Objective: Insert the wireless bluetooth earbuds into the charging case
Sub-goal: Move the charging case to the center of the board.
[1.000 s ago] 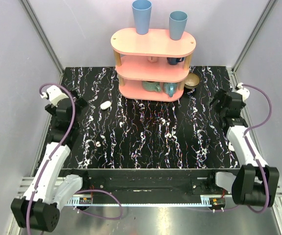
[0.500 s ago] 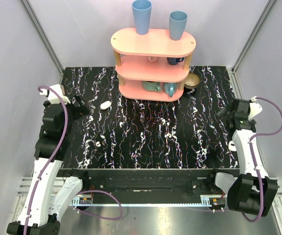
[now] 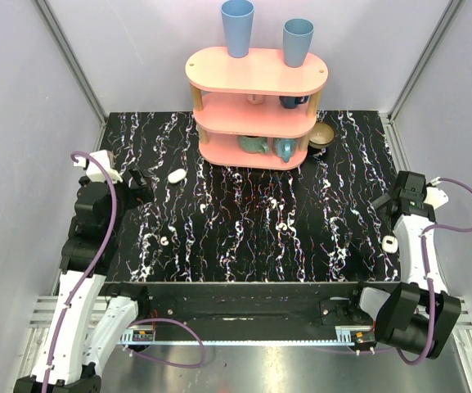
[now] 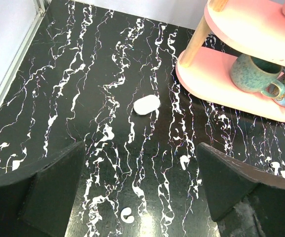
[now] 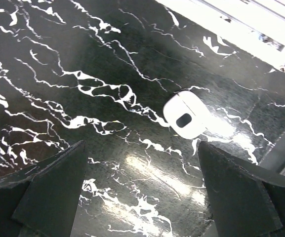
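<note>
A white glossy charging case with a dark oval hollow lies near the table's right edge; in the top view it sits beside my right forearm. My right gripper is open and empty above the table, with the case just ahead of its right finger; in the top view it hovers at the right edge. A small white curled earbud lies between my open, empty left gripper's fingers, well below them. Another white bit, perhaps an earbud, lies further right. The left gripper hovers at the left.
A white oval pebble lies ahead of the left gripper, also in the top view. The pink three-tier shelf with blue cups and mugs stands at the back centre. A brown round object sits right of it. Grey walls close both sides.
My right arm has swung back toward the right edge and the near side, uncovering the white case. My left arm has drawn back a little; its gripper stays in about the same place.
</note>
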### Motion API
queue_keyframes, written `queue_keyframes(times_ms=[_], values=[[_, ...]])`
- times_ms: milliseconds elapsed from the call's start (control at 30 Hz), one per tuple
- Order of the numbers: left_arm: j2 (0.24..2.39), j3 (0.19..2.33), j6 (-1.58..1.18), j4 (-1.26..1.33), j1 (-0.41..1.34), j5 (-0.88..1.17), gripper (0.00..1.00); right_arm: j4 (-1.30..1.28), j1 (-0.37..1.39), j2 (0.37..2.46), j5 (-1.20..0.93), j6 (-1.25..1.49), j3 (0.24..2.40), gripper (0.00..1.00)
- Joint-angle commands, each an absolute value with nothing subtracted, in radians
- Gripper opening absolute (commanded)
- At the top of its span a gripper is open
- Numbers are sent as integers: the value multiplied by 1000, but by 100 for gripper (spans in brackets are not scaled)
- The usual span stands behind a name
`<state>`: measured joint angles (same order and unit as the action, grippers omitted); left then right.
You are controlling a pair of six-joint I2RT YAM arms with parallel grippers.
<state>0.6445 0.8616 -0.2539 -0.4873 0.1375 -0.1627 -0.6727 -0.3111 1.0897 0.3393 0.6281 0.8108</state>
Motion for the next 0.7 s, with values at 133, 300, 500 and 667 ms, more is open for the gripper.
queue_keyframes(times_ms=[133, 300, 500, 667], values=[[644, 859, -253, -466, 137, -135, 99, -716, -359, 1104, 477, 689, 841, 100], [661, 859, -255, -465, 137, -126, 99, -706, -439, 1189, 419, 703, 830, 100], [678, 861, -255, -466, 135, -112, 99, -602, -462, 1268, 370, 692, 788, 100], [680, 857, -255, -466, 132, -117, 99, -565, -463, 1377, 337, 726, 788, 100]])
